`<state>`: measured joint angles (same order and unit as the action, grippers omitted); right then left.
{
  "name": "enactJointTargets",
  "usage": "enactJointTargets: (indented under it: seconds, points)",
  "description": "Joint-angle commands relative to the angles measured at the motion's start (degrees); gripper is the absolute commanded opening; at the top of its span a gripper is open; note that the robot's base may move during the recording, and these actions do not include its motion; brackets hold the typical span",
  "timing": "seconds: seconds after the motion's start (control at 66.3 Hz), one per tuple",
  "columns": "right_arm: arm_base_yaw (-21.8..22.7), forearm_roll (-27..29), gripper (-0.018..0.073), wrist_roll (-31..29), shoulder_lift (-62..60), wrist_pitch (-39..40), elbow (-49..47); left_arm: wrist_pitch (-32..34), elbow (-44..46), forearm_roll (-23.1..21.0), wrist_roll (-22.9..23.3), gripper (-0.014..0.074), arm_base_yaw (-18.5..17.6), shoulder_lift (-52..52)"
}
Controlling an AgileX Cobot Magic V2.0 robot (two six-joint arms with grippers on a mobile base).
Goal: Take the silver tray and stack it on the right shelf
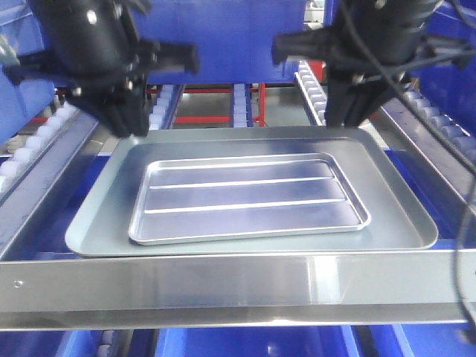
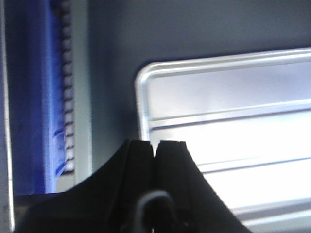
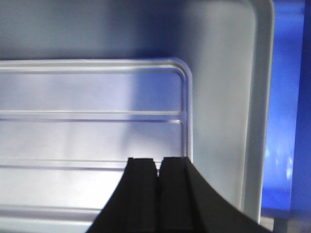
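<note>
Both arms are black. The left gripper [image 1: 128, 119] and right gripper [image 1: 355, 111] have bulky matte-black housings. Black cables [image 1: 387, 71] loop along the right one. Wrist views show flat-tipped black fingers [image 2: 141, 160].

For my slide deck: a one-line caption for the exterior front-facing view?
Silver tray nested in a larger grey tray on the roller shelf, both arms hovering behind.

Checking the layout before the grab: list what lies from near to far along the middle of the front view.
Steel front bar → grey tray near rim → silver tray → grey tray far rim → white rollers → blue bin.
</note>
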<state>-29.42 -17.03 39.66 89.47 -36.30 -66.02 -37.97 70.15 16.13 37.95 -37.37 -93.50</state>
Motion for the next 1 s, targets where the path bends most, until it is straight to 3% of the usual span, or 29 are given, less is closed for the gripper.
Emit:
enactJointTargets:
  seconds: [0.0,0.166,0.392,0.588,0.769,0.98]
  points:
    - [-0.5,-1.6,0.0050,-2.5,-6.1,6.1,1.6,4.9,-1.6,0.7,0.1,-0.0082,-1.4,6.4]
    - [-2.4,-2.2,0.0050,-9.5,-13.8,15.1,9.7,11.0,-9.7,2.7,0.1,-0.0082,-4.6,13.6]
    - [-4.0,-2.2,0.0050,-12.9,-27.0,17.7,19.4,17.0,-20.8,3.3,0.1,-0.0081,-7.0,26.5]
    - [-4.0,-2.4,0.0050,-14.8,-41.8,17.7,24.9,21.4,-28.9,4.2,0.1,-0.0081,-7.0,41.2]
    - [-4.0,-2.8,0.0050,-20.4,-53.6,18.1,29.9,27.4,-35.8,10.0,0.1,-0.0081,-7.0,54.0]
    - [-4.0,-2.8,0.0051,-20.4,-67.1,20.7,37.2,29.3,-44.1,10.1,0.1,-0.0081,-7.0,67.2]
